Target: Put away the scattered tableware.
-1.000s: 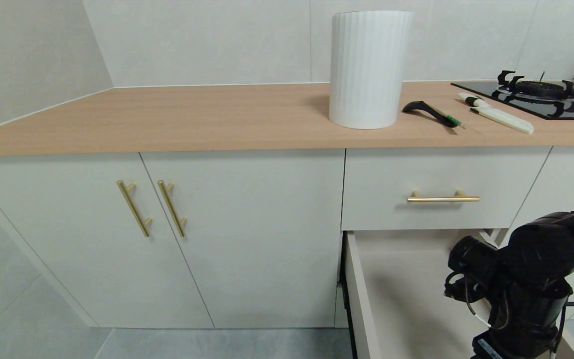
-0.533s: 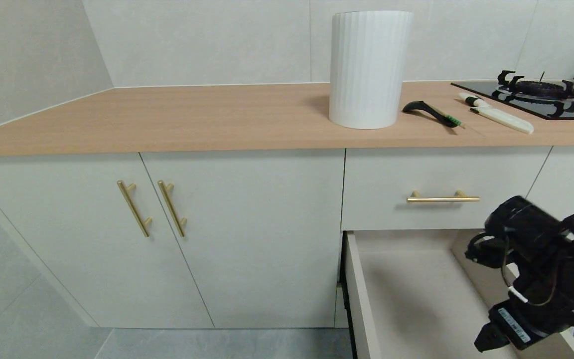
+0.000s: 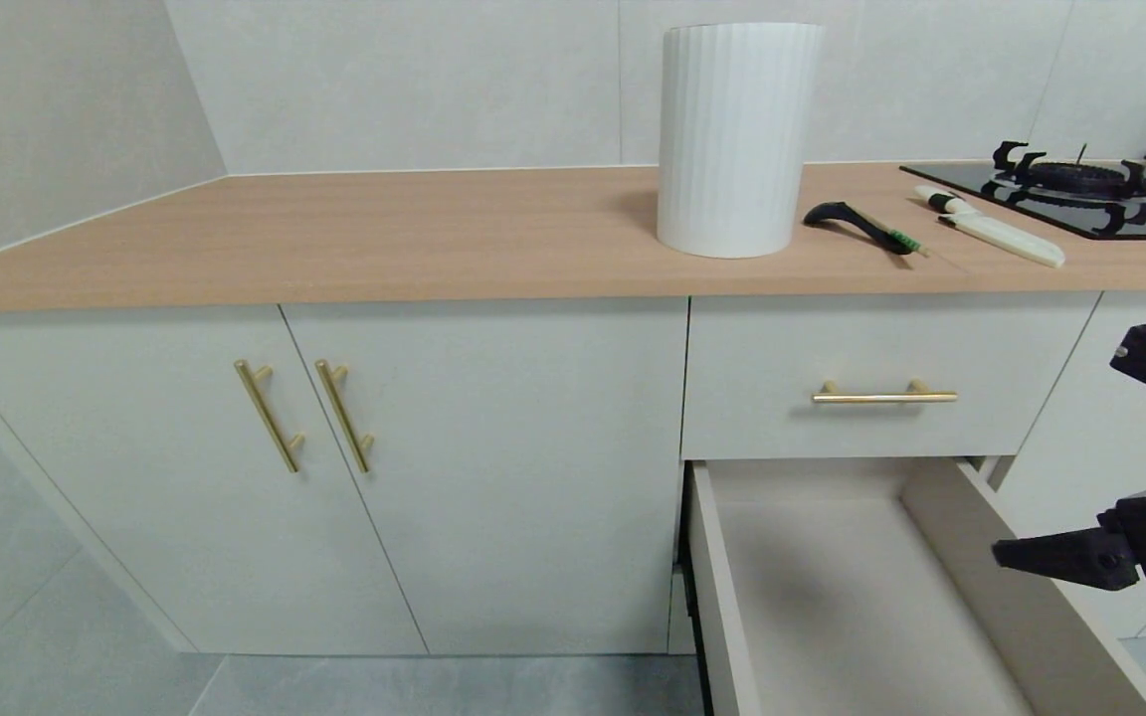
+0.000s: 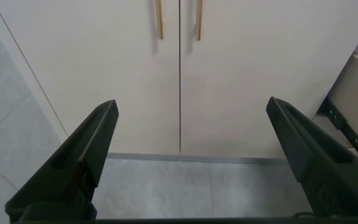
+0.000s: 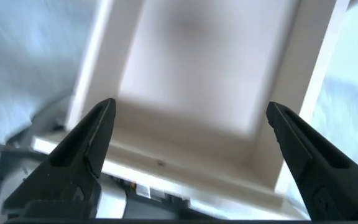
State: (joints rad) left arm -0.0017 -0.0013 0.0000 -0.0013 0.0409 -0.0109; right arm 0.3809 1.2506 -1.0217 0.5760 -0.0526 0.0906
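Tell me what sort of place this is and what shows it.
Most likely a kitchen: a black gas hob with pan supports is set into the light wooden countertop, pale cabinet doors with brass bar handles stand beneath it, and a white-bladed knife lies beside the hob.

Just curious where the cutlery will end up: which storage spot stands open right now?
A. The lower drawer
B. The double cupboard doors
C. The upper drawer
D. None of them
A: the lower drawer is pulled out beneath the upper drawer, whose front sits flush, and the cupboard doors are shut too.
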